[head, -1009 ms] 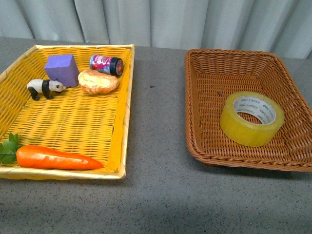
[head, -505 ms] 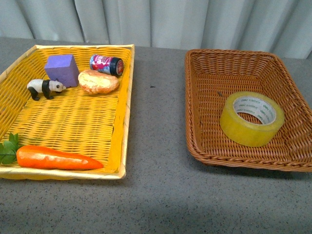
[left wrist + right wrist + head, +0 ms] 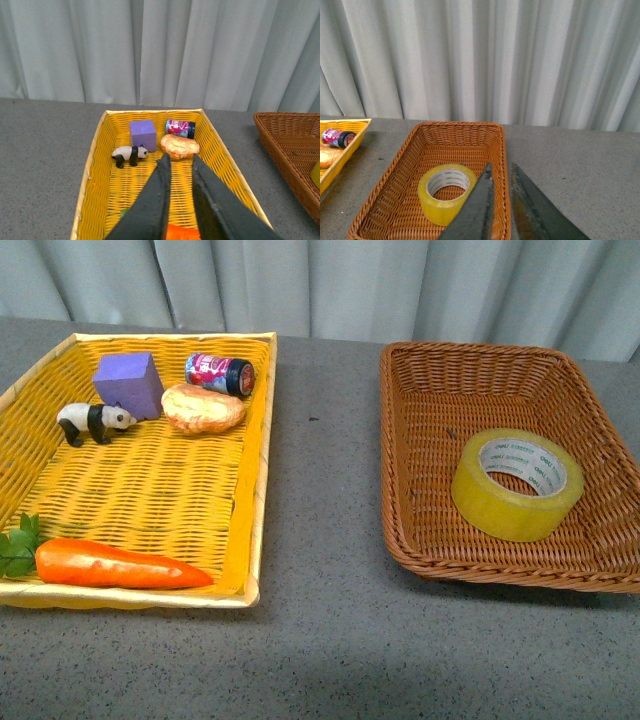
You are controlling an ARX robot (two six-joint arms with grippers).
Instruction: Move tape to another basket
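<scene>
Both end effectors, left (image 3: 179,160) and right (image 3: 500,170), sit nearly pressed together holding nothing, while tape (image 3: 516,483) lies in the basket (image 3: 420,400).

Tape (image 3: 517,483): glossy translucent yellowish plastic film, white paper-like core. Basket (image 3: 420,390): brown woven wicker, slight sheen. Yellow basket (image 3: 150,500): woven, matt. Worktop (image 3: 320,640): grey, speckled, matt. Carrot (image 3: 120,565): smooth, glossy orange. Curtain (image 3: 400,285): pale cloth.

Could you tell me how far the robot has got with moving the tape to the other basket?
Nothing looks done: the tape lies in the brown basket. Nothing is in hand; the left gripper is held back in front of the yellow basket, and the right gripper is held back in front of the brown one, both nearly closed and empty. Left: grasp the tape, carry it across, release it.
</scene>
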